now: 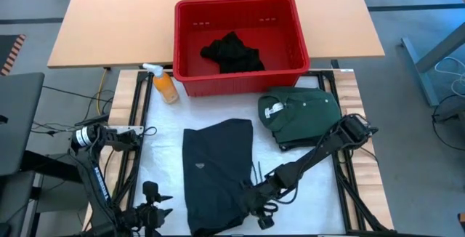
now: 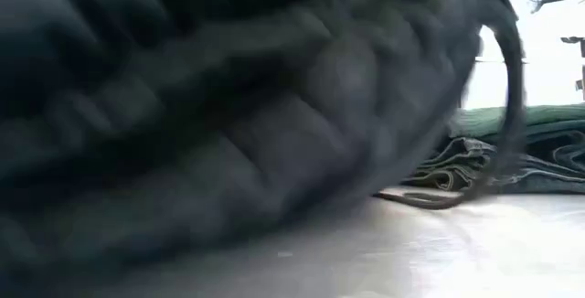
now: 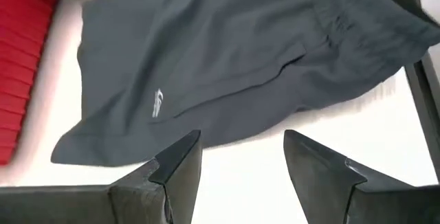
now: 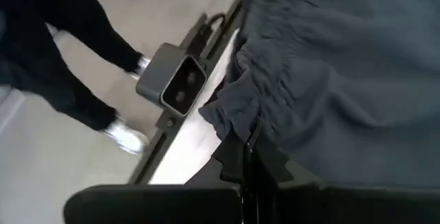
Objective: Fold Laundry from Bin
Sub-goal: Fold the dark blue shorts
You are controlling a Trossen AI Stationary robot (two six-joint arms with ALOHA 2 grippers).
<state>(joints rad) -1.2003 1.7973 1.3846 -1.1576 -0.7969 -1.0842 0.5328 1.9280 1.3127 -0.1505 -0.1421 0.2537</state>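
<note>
High view straight down, low view smothered by charcoal shorts — wrist views close above them.

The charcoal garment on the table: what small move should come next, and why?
Probably the left pincer should take hold of the free end of the charcoal garment's waistband, while the right pincer keeps its hold: the cloth is unfolded, and the left pincer waits open beside it.

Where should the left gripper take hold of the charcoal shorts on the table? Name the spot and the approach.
Probably the free near corner of the charcoal shorts, coming from the left gripper side. The cloth lies flat and bare there, while the right gripper already pinches the gathered waistband opposite.
</note>
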